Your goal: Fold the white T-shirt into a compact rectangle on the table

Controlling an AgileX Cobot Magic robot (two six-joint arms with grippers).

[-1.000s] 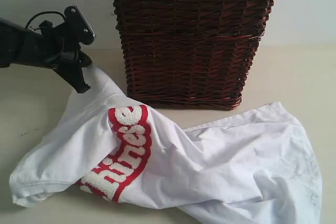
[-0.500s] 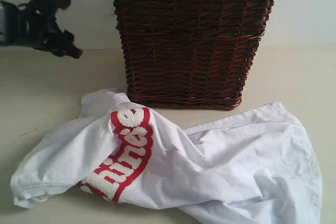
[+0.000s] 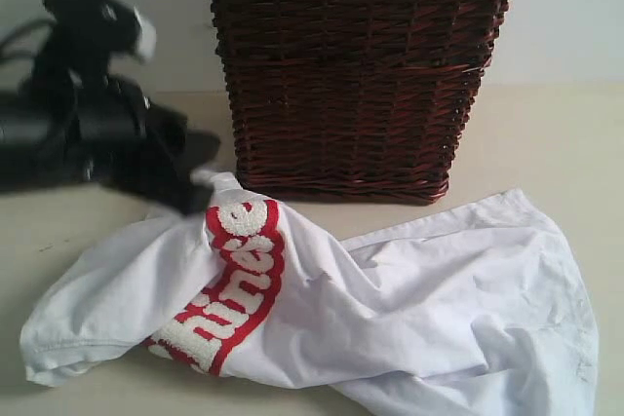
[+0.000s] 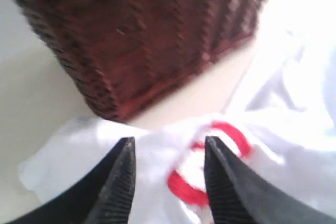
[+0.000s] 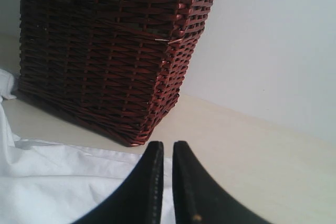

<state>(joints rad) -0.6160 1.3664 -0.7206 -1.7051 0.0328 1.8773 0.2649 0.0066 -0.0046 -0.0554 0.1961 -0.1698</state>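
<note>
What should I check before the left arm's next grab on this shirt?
1. Left gripper open: ok, jaws apart above the white T-shirt's bunched end, by the red lettering.
2. Cloth pinched: not ok, nothing gripped yet.
3. Right gripper ready: not ok, shut and empty, near the shirt's edge over the table.
4. Shirt spread flat: not ok, crumpled.
5. Shirt clear of the wicker basket: cannot tell, they lie very close.
</note>
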